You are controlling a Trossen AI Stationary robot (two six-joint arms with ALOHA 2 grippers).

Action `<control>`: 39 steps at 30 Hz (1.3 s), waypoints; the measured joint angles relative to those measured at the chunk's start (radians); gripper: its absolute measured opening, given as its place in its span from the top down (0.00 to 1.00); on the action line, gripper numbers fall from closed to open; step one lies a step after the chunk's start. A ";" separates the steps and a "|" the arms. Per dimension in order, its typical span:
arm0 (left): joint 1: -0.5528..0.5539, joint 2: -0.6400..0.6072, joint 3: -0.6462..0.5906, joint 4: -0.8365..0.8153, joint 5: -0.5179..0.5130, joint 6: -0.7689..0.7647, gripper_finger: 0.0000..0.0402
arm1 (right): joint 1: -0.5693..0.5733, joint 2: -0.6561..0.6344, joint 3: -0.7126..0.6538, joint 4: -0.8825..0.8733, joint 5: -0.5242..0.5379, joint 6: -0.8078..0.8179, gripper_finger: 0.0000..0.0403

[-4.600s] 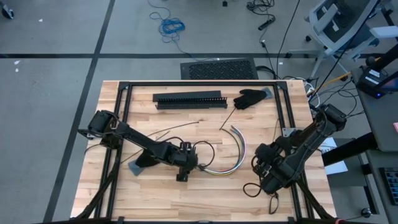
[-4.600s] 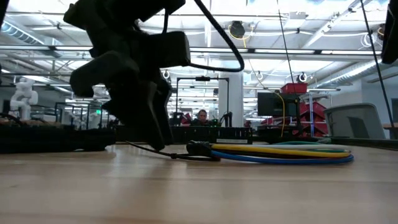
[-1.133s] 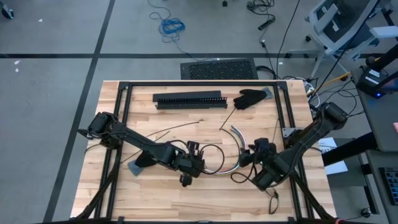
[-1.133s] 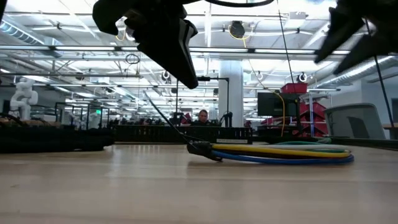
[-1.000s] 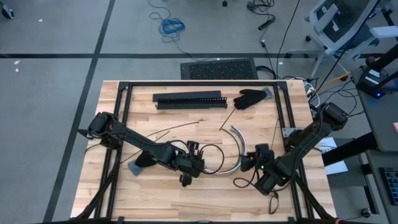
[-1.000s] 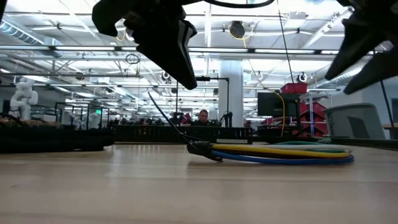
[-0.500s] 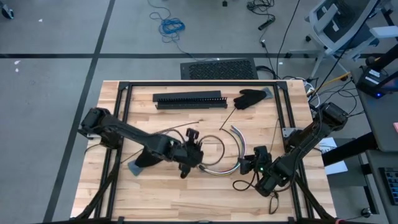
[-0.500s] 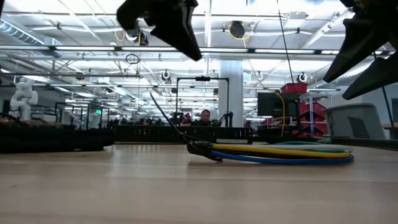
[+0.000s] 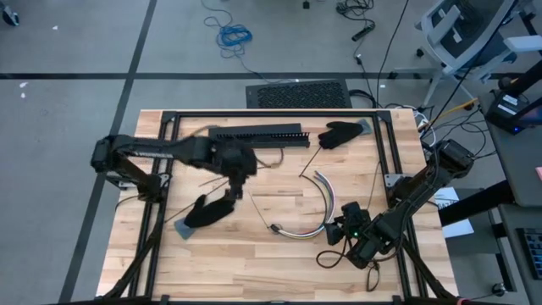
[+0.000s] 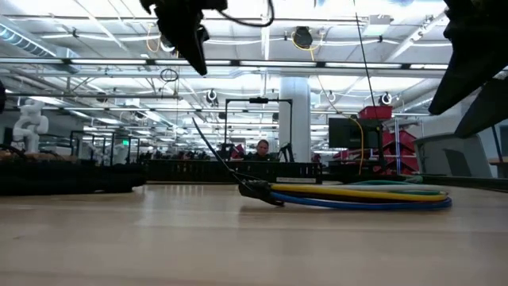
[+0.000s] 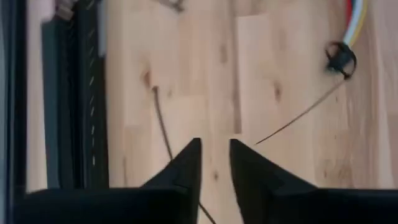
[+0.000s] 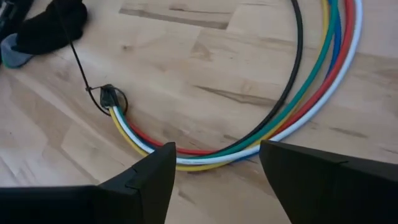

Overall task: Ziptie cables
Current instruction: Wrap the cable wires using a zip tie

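The cables (image 9: 315,208) lie on the table in one arc: red, blue, white, yellow, green and black (image 12: 323,81). A black zip tie (image 12: 109,97) rings their end, its thin tail (image 12: 73,46) sticking up and away. My left gripper (image 9: 238,188) hovers high over bare wood, left of the bundle toward the far side, its fingers a narrow gap apart (image 11: 215,158). Part open, my right gripper (image 12: 214,162) hovers by the bundle's near right side (image 9: 343,233). Neither touches anything.
A long black slotted bar (image 9: 258,135) and a black glove (image 9: 339,133) lie near the far edge. Another dark glove (image 9: 208,211) lies near left. Loose thin black strips (image 9: 309,161) (image 11: 163,124) rest on the wood between them. A black frame (image 9: 271,113) borders the table.
My left gripper has risen and swung away from the bundle's tied end, toward the table's far left and the slotted bar. My right gripper has drifted a little toward the near edge. The cables have stayed in place, but the tie's tail, which lay flat, now sticks up.
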 joint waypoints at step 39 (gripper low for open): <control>-0.315 0.175 -1.036 1.843 -0.172 -0.985 0.46 | -0.061 -0.148 0.000 0.063 -0.026 -0.102 0.42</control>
